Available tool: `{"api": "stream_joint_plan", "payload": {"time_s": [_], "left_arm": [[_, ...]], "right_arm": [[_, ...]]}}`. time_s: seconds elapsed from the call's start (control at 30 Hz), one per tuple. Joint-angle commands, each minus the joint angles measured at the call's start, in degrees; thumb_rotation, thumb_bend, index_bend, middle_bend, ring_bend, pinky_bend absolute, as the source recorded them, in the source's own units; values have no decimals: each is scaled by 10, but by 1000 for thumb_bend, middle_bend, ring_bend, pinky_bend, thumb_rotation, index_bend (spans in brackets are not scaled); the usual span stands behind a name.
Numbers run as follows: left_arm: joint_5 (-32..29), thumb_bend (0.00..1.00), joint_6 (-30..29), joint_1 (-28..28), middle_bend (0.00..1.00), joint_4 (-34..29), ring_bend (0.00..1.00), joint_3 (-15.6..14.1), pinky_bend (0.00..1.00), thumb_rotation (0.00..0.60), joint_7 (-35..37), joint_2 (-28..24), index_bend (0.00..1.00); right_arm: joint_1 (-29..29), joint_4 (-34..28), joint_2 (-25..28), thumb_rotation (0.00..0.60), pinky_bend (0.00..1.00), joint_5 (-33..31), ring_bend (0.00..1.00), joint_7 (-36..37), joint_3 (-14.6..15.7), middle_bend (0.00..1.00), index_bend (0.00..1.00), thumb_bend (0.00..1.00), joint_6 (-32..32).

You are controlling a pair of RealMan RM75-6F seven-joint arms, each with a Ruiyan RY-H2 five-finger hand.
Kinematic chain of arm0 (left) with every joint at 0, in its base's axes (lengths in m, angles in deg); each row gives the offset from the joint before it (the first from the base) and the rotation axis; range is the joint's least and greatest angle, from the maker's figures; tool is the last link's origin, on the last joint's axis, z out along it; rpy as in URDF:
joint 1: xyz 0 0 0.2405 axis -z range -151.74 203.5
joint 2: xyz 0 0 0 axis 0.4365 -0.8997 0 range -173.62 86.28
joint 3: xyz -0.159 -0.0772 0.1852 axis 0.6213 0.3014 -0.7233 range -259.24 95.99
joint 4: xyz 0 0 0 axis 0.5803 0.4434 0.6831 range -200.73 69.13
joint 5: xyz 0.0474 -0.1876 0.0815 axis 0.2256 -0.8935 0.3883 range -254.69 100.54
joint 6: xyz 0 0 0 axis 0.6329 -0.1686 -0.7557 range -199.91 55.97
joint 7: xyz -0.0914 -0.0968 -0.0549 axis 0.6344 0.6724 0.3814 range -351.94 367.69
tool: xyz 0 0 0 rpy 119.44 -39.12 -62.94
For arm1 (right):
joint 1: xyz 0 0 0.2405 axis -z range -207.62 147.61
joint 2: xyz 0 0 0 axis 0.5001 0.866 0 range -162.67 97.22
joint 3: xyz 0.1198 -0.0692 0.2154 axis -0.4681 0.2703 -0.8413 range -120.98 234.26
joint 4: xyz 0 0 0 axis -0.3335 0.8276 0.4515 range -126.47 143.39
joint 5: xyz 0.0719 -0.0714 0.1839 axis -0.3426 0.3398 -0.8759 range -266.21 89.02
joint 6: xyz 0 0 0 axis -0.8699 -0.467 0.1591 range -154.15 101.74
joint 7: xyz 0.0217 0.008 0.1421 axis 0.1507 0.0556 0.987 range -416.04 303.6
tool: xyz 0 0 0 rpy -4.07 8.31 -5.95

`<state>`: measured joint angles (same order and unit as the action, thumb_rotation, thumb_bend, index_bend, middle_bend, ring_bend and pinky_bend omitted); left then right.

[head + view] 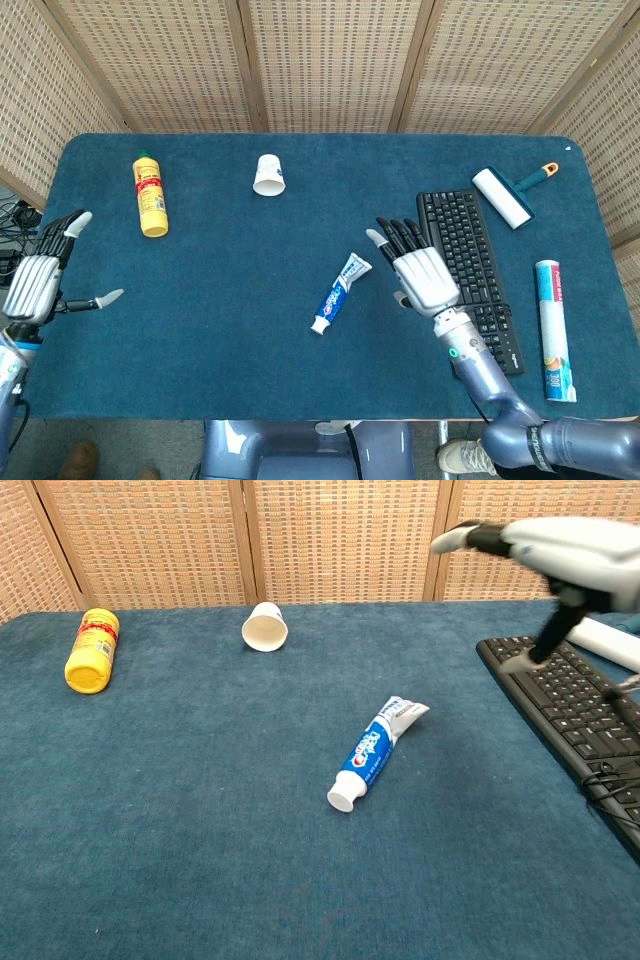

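Observation:
A blue and white toothpaste tube (340,293) (375,752) lies flat on the blue table mat (240,300), cap end toward the front edge. My right hand (418,270) (545,555) hovers just right of the tube, fingers spread and empty, partly over the keyboard (468,270) (570,710). My left hand (42,278) is at the far left table edge, fingers apart, holding nothing; the chest view does not show it.
A yellow bottle (150,194) (90,650) lies at the back left. A white paper cup (268,174) (264,627) lies on its side at the back middle. A lint roller (510,195) and a rolled tube (553,325) lie right of the keyboard.

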<state>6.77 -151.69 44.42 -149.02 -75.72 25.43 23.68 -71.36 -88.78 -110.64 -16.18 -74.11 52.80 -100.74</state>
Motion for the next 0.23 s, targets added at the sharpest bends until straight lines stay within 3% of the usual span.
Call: {"api": "stream_joint_plan", "payload": {"time_s": [0.03,0.23], "left_arm": [[4,0,-51,-55,0,-34,0,-32,0,514,-73,-34,0],[19,0,-81,-84,0,-33,0,-47,0,519,-99,-36,0]], "right_arm": [[82,56,43,600,0,120,0,42,60,0,28,0,-108],[137,84,51,600,0,156,0,53,79,0,9,0,-154]]}}
